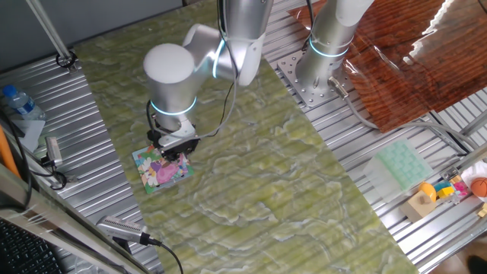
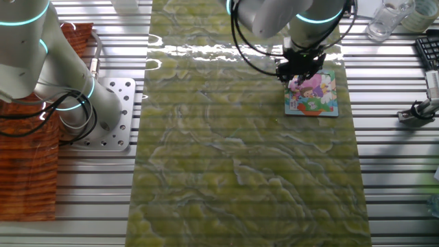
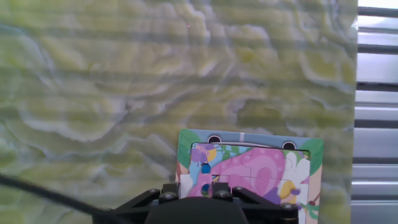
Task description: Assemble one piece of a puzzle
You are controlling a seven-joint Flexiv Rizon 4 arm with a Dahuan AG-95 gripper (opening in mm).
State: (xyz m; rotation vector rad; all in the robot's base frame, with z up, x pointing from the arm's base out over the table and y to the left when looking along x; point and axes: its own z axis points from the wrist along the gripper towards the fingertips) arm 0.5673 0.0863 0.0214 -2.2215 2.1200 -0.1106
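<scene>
The puzzle [image 1: 161, 173] is a small square board with a teal border and a pink, white and green cartoon picture. It lies flat on the green marbled mat [image 1: 259, 175]. My gripper [image 1: 176, 152] hangs low over one corner of the puzzle [image 2: 317, 96]. In the hand view the two black fingers [image 3: 170, 190] stand a little apart at the bottom edge over the puzzle [image 3: 261, 168]. A white-and-pink strip shows between them. I cannot tell whether it is the piece or part of the board. My gripper [image 3: 196, 186] hides part of the board.
A second arm's base [image 1: 319, 68] stands on a metal plate beside the mat. A pale green tray [image 1: 401, 164] and small toys [image 1: 449, 190] lie on the slatted table at the right. A water bottle [image 1: 19, 103] and a cabled camera [image 1: 122, 227] are at the left.
</scene>
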